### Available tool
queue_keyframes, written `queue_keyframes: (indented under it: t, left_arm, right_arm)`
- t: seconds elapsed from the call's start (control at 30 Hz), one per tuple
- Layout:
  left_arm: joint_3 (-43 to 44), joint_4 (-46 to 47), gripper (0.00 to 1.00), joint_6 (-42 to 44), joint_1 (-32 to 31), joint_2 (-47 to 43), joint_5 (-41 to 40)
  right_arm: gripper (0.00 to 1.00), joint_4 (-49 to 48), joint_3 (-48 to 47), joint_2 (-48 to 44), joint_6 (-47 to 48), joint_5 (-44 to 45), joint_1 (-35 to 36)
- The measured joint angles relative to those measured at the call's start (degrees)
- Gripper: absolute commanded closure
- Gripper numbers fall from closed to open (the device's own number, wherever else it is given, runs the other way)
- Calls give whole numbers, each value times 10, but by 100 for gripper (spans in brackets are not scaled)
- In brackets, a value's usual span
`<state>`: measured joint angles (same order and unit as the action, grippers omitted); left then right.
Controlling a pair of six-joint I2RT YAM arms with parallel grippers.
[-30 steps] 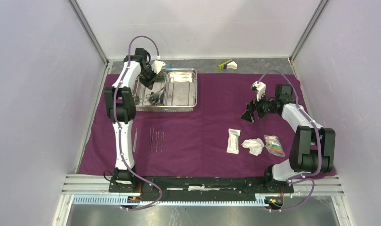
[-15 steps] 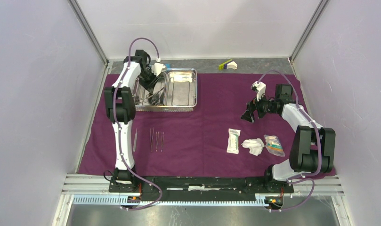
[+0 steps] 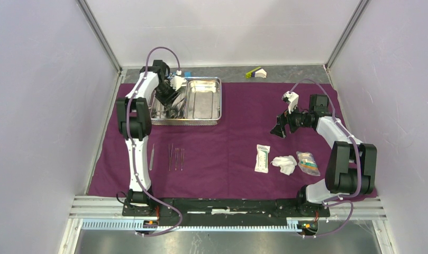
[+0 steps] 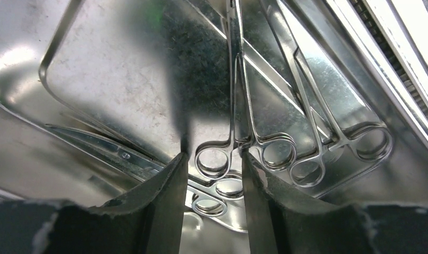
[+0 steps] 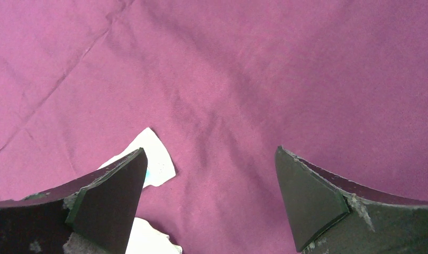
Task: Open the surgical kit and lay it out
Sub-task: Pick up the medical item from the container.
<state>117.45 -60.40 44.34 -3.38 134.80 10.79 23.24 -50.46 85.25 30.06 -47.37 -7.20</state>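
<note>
forceps ring (image 4: 214,160), seemingly loose, between left claw (image 4: 214,156)

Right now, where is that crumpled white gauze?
In the top view, the crumpled white gauze lies on the dark purple cloth, right of centre, between the flat white packet and the small clear packet.

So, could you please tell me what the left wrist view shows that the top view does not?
Only the left wrist view makes out the ring handles of the forceps, one ring lying between the parted fingers of the left gripper. Only the top view shows the purple cloth, laid-out tweezers, white packet, gauze, clear packet and open right gripper. Both show the steel tray.
</note>
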Motion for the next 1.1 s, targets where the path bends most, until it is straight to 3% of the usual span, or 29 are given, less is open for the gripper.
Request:
queue_keyframes:
  t: [0.1, 0.3, 0.57, 1.1]
  left_arm:
    - [-21, 13, 54, 1, -3, -11, -8]
    - [-57, 40, 78, 2, -6, -31, -22]
    - [-59, 57, 93, 4, -9, -32, -33]
    - [-24, 58, 97, 6, -9, -36, -26]
  right_arm:
    - [2, 0, 0, 0, 0, -2, 0]
    - [2, 0, 0, 0, 0, -2, 0]
    - [2, 0, 0, 0, 0, -2, 0]
    - [2, 0, 0, 5, 0, -5, 0]
